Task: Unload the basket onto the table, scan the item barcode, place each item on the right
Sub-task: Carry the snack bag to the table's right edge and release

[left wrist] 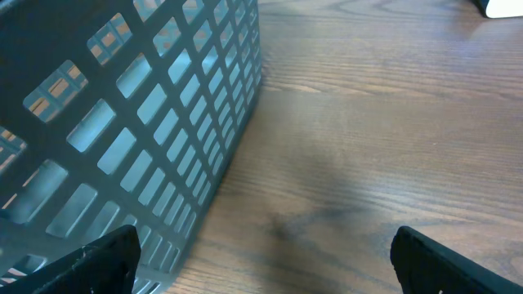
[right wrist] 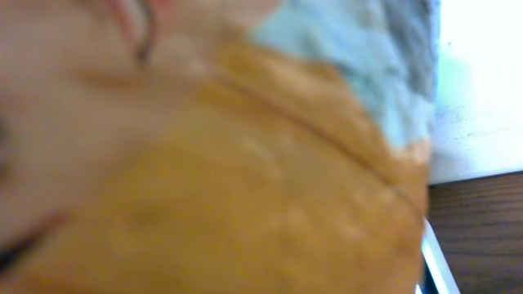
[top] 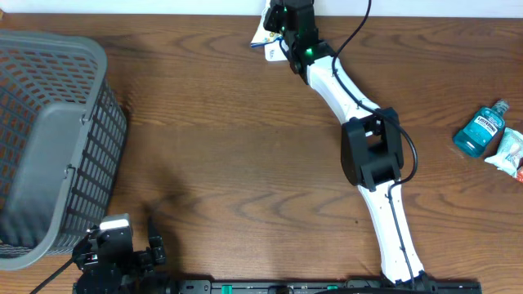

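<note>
- The left end effector (left wrist: 263,260), nearest the robot's base, hovers over the counter (top: 229,147), jaws wide apart and empty. The grey basket (left wrist: 188,139) stands just to its left.
- Far ahead, at the counter's far edge, the right end effector (top: 282,33) is pinched together on a thin packet (right wrist: 245,188), which fills its wrist view as a blur.
- The step is probably presenting the packet for scanning, though no barcode shows.
- The next move calls for releasing the packet.

Packet (right wrist: 245,180) blurred and unreadable across right wrist view, basket (top: 49,139) cut at 9 o'clock edge, wrapper (top: 508,153) clipped at 3 o'clock.
</note>
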You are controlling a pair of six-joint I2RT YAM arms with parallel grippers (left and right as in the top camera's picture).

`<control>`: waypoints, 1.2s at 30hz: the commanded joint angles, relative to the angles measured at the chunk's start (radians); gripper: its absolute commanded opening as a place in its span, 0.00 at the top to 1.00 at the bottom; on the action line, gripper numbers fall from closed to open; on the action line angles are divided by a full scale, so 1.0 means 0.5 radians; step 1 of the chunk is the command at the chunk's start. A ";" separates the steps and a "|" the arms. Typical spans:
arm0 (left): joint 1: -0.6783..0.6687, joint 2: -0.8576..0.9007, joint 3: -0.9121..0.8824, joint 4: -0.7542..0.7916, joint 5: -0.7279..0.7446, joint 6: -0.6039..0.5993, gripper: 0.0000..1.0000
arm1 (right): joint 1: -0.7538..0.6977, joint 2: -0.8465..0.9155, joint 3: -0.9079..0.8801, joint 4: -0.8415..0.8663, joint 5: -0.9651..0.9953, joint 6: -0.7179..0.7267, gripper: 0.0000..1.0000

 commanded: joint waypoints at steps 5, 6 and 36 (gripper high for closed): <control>0.005 -0.002 0.008 0.001 -0.026 0.027 0.02 | 0.013 0.078 0.093 -0.185 -0.018 -0.243 0.99; 0.005 -0.002 0.008 0.001 -0.026 0.027 0.02 | 0.012 0.056 0.126 -0.288 -0.017 -0.269 0.99; 0.005 -0.002 0.008 0.001 -0.025 0.027 0.02 | -1.218 -0.479 -0.353 -2.161 0.810 0.305 0.99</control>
